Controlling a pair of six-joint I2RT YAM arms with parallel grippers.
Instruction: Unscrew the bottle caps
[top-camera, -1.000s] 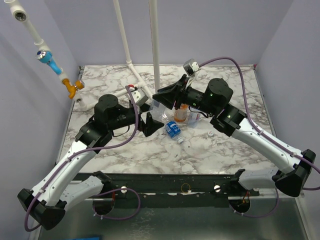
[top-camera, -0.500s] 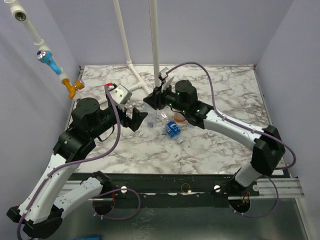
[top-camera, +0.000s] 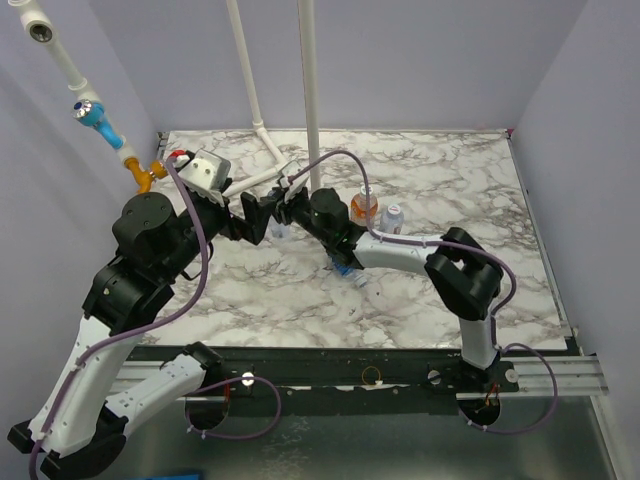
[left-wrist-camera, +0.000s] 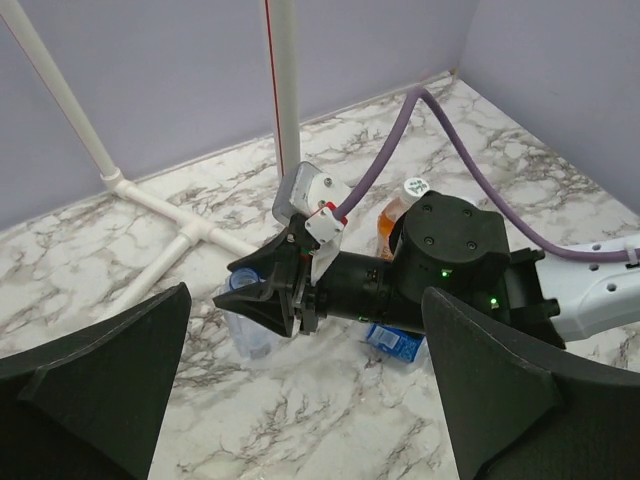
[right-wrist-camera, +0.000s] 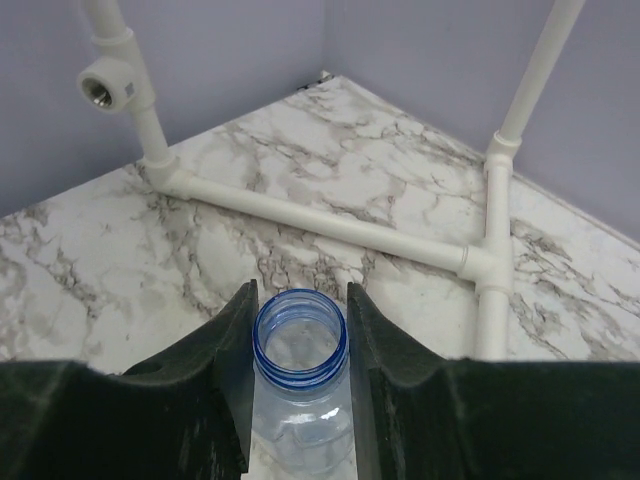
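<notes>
While left gripper (left-wrist-camera: 305, 370) gapes wide, right gripper (right-wrist-camera: 299, 310) pinches uncapped clear bottle (right-wrist-camera: 300, 420).

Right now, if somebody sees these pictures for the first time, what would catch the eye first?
The right arm reaches over the marble table, its jaws shut on a clear bottle with an open, blue-rimmed mouth. The left arm holds its jaws wide open just in front of it. Beyond the right arm an orange bottle stands upright beside a capped clear one.
</notes>
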